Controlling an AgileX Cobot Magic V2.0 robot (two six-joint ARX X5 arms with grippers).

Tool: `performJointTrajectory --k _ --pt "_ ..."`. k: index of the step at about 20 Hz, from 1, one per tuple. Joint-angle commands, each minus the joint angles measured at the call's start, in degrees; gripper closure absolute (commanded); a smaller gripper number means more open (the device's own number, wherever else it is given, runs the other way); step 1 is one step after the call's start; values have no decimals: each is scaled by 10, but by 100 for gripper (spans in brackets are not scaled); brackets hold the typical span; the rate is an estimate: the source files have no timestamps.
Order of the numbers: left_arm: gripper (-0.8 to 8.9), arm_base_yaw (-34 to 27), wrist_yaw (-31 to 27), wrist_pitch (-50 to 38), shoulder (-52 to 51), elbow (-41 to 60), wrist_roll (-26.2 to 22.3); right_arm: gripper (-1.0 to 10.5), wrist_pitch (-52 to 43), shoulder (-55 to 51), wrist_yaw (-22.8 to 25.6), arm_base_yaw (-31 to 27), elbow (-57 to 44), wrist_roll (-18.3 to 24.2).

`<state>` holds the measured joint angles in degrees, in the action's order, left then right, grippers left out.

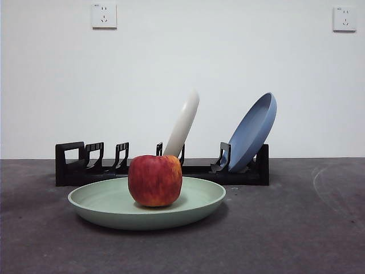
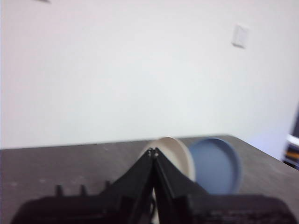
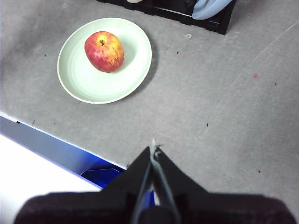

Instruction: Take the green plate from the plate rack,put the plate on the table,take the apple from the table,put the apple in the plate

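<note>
The green plate lies flat on the table in front of the plate rack. The red apple rests in the plate, stem up. My right gripper is shut and empty, raised over the table's near edge, well away from the plate. My left gripper is shut and empty too, held high, looking toward the rack's cream and blue plates. Neither arm shows in the front view.
A cream-white plate and a blue plate lean in the rack's slots. The table's near edge has a blue object below it. Two wall sockets sit behind.
</note>
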<state>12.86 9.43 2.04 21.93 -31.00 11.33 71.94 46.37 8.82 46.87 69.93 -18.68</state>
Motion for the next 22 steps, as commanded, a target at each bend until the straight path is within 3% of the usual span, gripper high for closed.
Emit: performJointTrajectory --k 1,9,14,17,22 --pt "817 -31 0 -83 -52 119 -9 946 -3 0 2 0 -4 -6" --pt "817 -103 -5 -94 -216 305 -4 946 -3 0 2 0 -4 -6" --pt "817 -118 -29 -11 -217 304 -9 946 -3 0 3 0 -4 -6" --pt "817 -122 -61 83 -217 304 -10 946 -3 0 3 0 -4 -6" --pt "817 -123 -63 74 -217 304 -11 946 -3 0 3 0 -4 -6"
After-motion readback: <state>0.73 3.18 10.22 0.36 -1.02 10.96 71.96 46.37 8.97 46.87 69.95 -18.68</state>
